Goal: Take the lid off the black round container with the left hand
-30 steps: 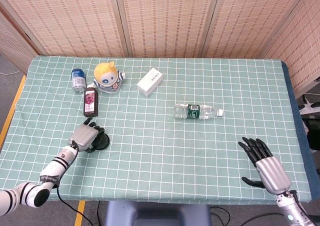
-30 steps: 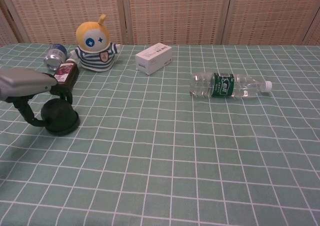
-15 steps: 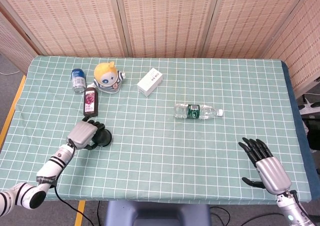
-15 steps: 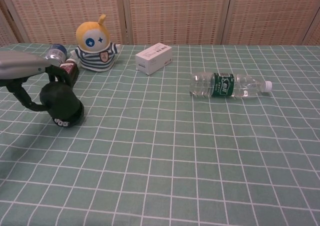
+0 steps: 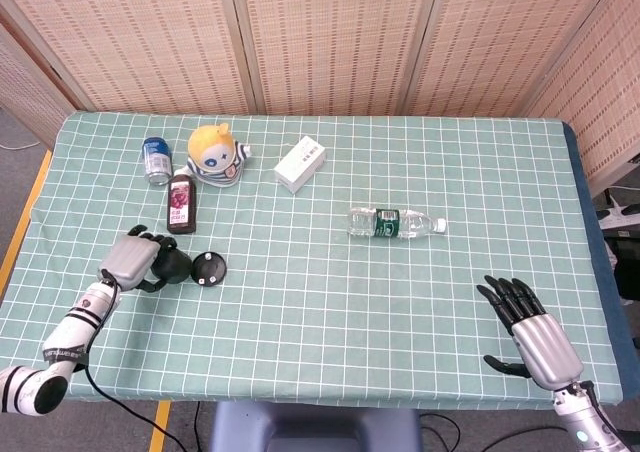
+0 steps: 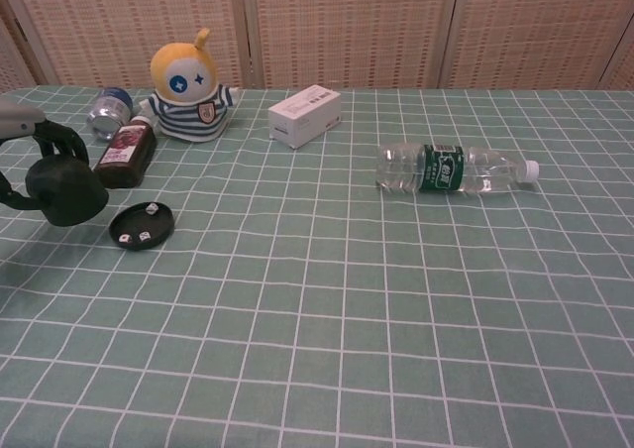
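Nearest, at the lower right of the head view, the right hand (image 5: 527, 324) is held above the green checked tablecloth (image 5: 330, 302) with its fingers spread and nothing in them, well apart from the work. At the left edge, the left hand (image 5: 130, 260) has its dark fingers (image 6: 61, 141) curled around a black rounded plastic shell (image 6: 65, 190), held just clear of the cloth. Just to the right of that hand lies a flat black round disc (image 6: 142, 224) with small white dice lying in it, so the two parts of the black round container are already apart. The shell is probably the lid and the disc the base, though I cannot be sure. The left hand is far the nearer, and any set-down spot lies to the disc's left. Farther back stand a dark red flat bottle (image 5: 181, 202), a blue drinks can (image 5: 156, 160), a yellow-headed plush doll (image 5: 216, 154), a white cardboard box (image 5: 301, 164) and a clear water bottle (image 5: 395, 222) lying with its long axis left to right.
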You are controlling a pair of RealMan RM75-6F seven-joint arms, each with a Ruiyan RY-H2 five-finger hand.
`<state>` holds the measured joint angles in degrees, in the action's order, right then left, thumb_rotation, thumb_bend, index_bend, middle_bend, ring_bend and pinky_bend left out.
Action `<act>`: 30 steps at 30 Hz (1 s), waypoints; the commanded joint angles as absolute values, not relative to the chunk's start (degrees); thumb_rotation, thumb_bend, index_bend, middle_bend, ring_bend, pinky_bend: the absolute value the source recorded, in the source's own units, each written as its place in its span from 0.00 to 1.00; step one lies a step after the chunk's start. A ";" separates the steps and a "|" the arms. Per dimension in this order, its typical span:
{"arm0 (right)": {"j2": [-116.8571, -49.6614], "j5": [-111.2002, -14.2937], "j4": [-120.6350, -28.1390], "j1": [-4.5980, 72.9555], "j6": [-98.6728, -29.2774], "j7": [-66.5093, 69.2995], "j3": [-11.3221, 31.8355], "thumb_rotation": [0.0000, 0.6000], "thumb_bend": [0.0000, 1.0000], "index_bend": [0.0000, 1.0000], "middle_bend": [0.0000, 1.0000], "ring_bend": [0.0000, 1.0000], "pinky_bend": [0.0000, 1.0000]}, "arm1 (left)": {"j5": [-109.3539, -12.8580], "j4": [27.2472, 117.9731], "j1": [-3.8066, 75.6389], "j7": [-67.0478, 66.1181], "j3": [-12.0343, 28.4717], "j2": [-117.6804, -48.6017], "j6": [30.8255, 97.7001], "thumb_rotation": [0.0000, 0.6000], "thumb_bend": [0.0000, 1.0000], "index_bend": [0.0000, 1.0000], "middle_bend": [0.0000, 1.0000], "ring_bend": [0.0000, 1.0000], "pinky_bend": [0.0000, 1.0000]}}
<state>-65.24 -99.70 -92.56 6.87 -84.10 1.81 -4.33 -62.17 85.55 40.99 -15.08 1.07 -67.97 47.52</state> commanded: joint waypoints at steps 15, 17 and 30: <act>-65.41 -99.61 -92.40 6.85 -84.12 1.69 -4.22 1.00 0.00 0.00 0.00 0.00 0.00 | -52.34 78.94 41.05 -19.95 0.27 -71.54 42.35 1.00 0.30 0.00 0.00 0.00 0.12; -65.41 -99.63 -92.38 6.90 -84.01 1.74 -4.25 1.00 0.00 0.00 0.00 0.00 0.00 | -51.70 79.79 41.09 -19.74 0.38 -71.10 41.92 1.00 0.31 0.00 0.00 0.00 0.13; -65.65 -99.59 -92.22 6.96 -83.51 0.57 -4.33 1.00 0.00 0.00 0.00 0.00 0.00 | -88.62 90.27 22.83 7.86 -3.63 -66.81 77.22 1.00 0.33 0.00 0.00 0.00 0.08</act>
<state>-65.45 -99.58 -92.35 6.82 -83.96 0.99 -4.21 -66.46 87.40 34.54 -8.43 0.09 -68.27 55.39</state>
